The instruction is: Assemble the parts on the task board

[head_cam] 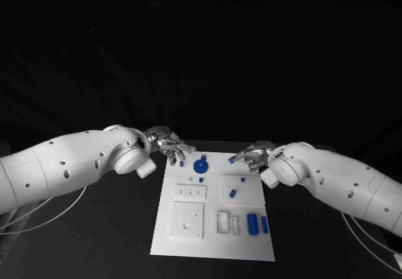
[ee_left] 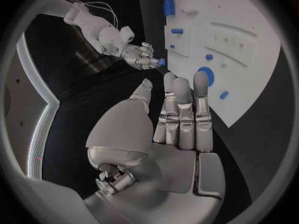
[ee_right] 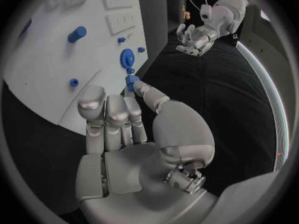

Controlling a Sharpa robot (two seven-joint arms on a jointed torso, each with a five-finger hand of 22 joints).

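Right wrist view: the right hand pinched a small blue part at its fingertips.
Left hand: fingers apart, held nothing.
Risk: the light pinch might slip, dropping the part off the task board.

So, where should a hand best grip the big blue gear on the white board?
Probably by its toothed rim, from above: the blue gear lies flat on the task board, so only the rim offers opposing sides. The empty left hand is nearest.
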